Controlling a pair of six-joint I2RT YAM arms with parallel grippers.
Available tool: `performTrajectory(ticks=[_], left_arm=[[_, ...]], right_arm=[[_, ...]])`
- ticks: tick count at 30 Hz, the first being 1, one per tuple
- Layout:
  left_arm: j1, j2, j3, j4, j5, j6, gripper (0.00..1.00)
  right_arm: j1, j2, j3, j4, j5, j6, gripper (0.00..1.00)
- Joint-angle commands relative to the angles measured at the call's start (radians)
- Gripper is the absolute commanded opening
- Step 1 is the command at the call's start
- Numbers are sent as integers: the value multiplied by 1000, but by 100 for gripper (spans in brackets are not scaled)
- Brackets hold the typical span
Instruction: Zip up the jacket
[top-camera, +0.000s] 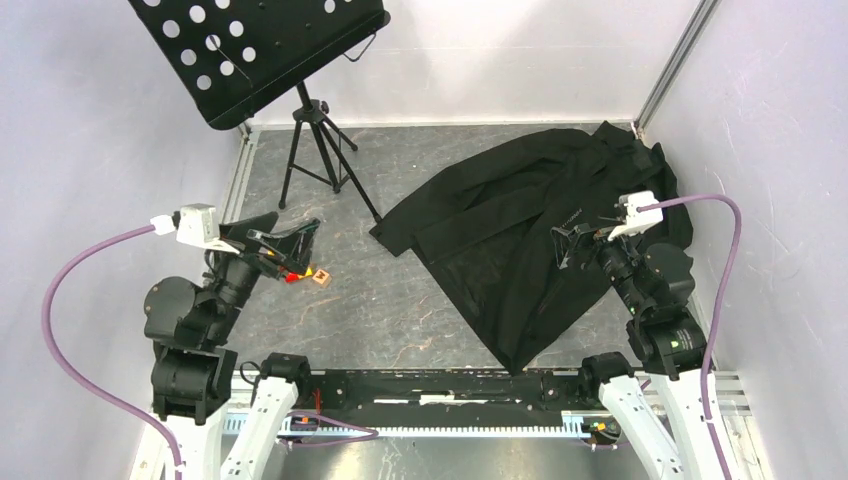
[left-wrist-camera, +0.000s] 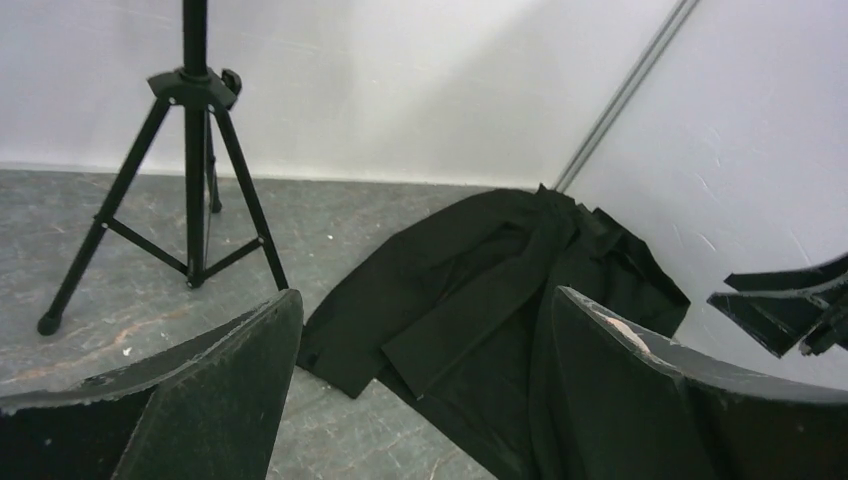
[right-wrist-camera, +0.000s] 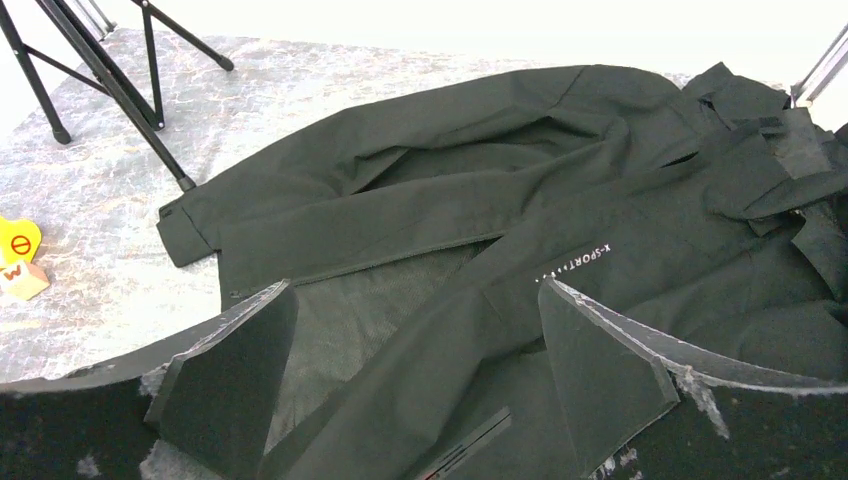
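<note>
A large black fabric jacket (top-camera: 500, 235) lies at the right, and a black perforated metal music stand (top-camera: 255, 50) stands far left. A small yellow block (top-camera: 320, 277), perhaps wooden, sits nearer, left of the jacket.

Light fell soft and even from above in my overhead view; the music stand (top-camera: 255, 50) cast barely a shadow on the desk (top-camera: 400, 300). The white walls (top-camera: 80, 120) were bright, and in my right wrist view the far desk bleached out in glare. The jacket (top-camera: 520, 240) showed nearly flat black, its folds faint. Fingers (left-wrist-camera: 215, 390) of my left tool (left-wrist-camera: 425, 300) and of my right tool (right-wrist-camera: 415, 288) sat close to the lens, dark and slightly soft.
</note>
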Motion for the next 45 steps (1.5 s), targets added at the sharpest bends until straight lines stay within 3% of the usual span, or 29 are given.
performTrajectory(ticks=[1, 8, 11, 17, 23, 25, 28, 34, 45], left_arm=[[8, 17, -37, -3, 115, -37, 100], [7, 104, -107, 5, 302, -74, 100], [6, 132, -167, 50, 361, -116, 100], [7, 151, -319, 158, 451, -234, 100], [-10, 103, -517, 278, 523, -334, 100], [-21, 90, -549, 283, 520, -339, 100], [-37, 78, -573, 283, 515, -348, 100], [-78, 54, -600, 289, 496, -365, 100], [-137, 100, -617, 301, 470, -365, 100]], right_arm=[[-4, 26, -24, -1, 16, 11, 97], [9, 115, -92, 17, -181, 42, 97], [114, 195, -141, 62, -199, 125, 97], [445, 361, -170, 161, -1, 273, 97], [754, 568, -67, 83, 395, 493, 98], [811, 653, -17, 23, 468, 608, 86], [839, 752, 26, -69, 526, 804, 83], [871, 813, 15, -173, 593, 1040, 81], [881, 865, -58, -155, 553, 1064, 72]])
